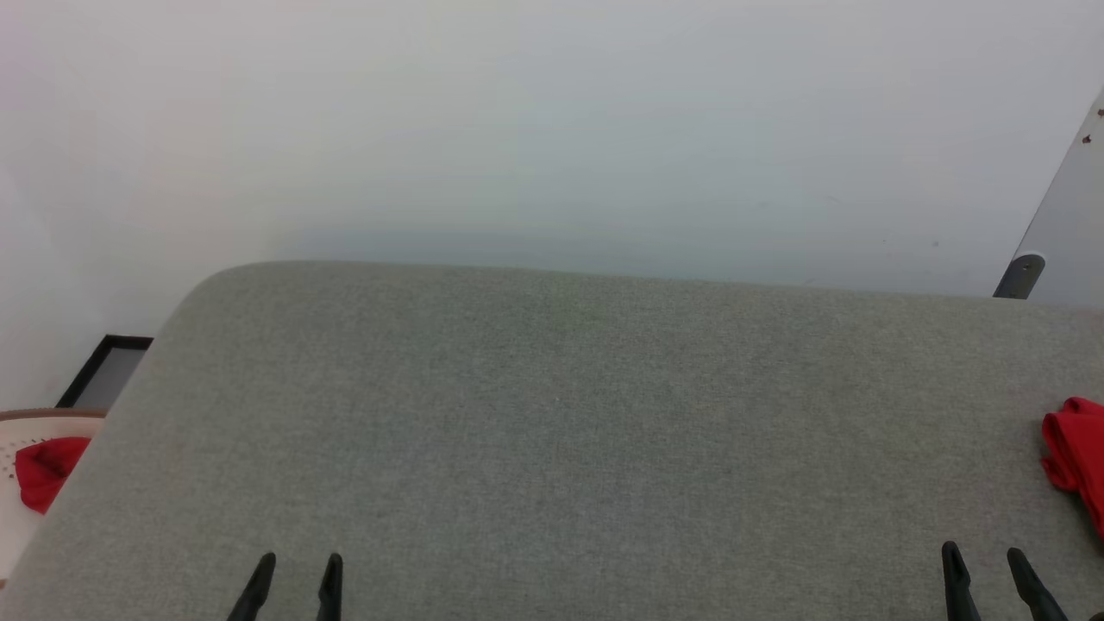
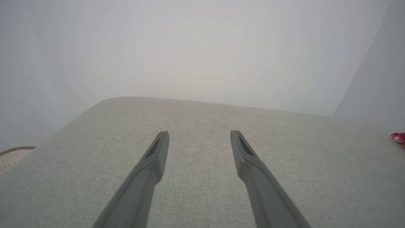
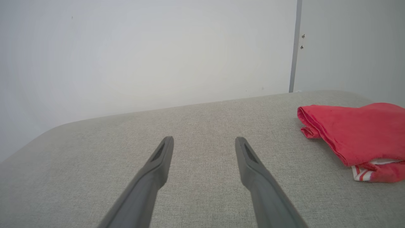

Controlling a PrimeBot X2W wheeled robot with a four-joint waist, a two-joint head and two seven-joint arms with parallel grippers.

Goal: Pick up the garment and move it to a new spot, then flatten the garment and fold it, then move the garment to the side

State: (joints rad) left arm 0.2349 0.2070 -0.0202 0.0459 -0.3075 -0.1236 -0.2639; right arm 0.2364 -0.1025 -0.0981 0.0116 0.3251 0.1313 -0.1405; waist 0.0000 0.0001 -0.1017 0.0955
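The garment (image 3: pixel 357 133) is a folded red bundle with white-and-red striped trim showing at its lower edge. It lies on the grey cushioned surface (image 1: pixel 552 414) at the far right edge (image 1: pixel 1078 457), and a sliver of it shows in the left wrist view (image 2: pixel 399 138). My right gripper (image 1: pixel 983 556) is open near the front edge, left of and nearer than the garment, with nothing between its fingers (image 3: pixel 204 139). At the front left my left gripper (image 1: pixel 302 565) also stands open and empty above bare fabric (image 2: pixel 199 133).
A pale round basket (image 1: pixel 26 427) holding another red cloth (image 1: pixel 47 470) stands on the floor beyond the surface's left edge. A dark-framed panel (image 1: pixel 103 371) leans by the wall. A white wall rises behind; a grey post (image 1: pixel 1065 207) stands at the right.
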